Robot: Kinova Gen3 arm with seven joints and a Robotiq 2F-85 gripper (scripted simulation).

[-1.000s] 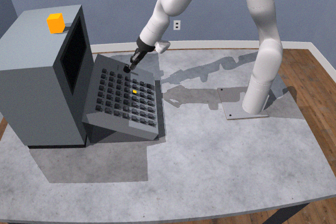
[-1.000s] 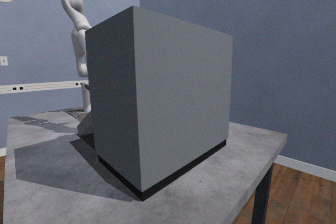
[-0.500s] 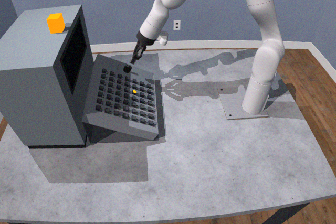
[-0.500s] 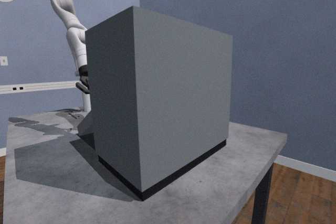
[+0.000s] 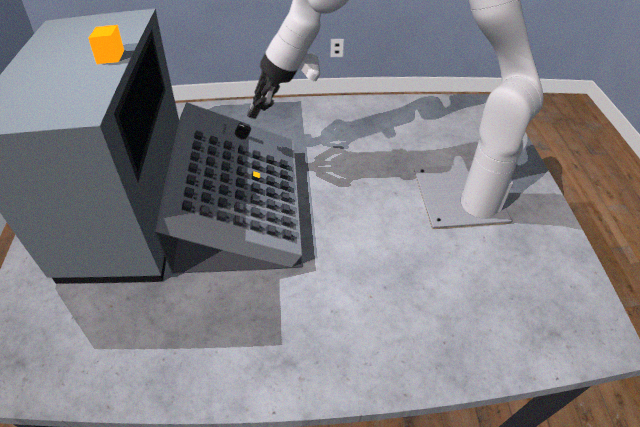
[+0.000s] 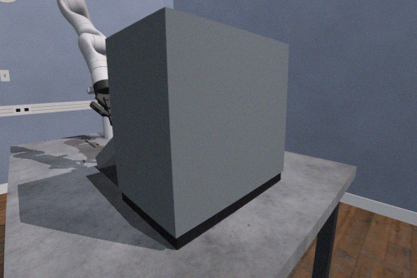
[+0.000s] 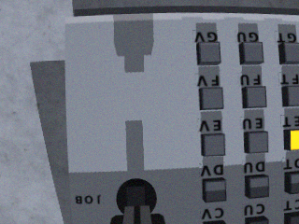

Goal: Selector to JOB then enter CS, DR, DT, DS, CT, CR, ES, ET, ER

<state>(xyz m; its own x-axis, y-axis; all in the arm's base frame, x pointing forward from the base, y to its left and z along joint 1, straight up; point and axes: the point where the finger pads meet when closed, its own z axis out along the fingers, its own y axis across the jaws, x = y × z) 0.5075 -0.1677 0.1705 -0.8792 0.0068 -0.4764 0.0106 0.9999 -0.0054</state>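
The grey machine (image 5: 77, 148) has a sloped keypad panel (image 5: 235, 177) with several rows of dark keys. One key is lit yellow (image 5: 256, 174); in the wrist view it is the key (image 7: 294, 140) under the ET label. The black selector knob (image 5: 242, 129) sits at the panel's top edge, and shows in the wrist view (image 7: 135, 198) next to the JOB label (image 7: 88, 200). My gripper (image 5: 255, 110) is shut and empty. It hovers just above and behind the knob, fingertips pointing down at it. In the wrist view the fingertips (image 7: 136, 217) overlap the knob.
An orange cube (image 5: 105, 44) sits on top of the machine housing. The arm's base plate (image 5: 462, 200) is bolted to the table at the right. In the exterior view the machine's back (image 6: 199, 116) hides the keypad; the upper arm, wrist (image 6: 101, 99) and gripper show.
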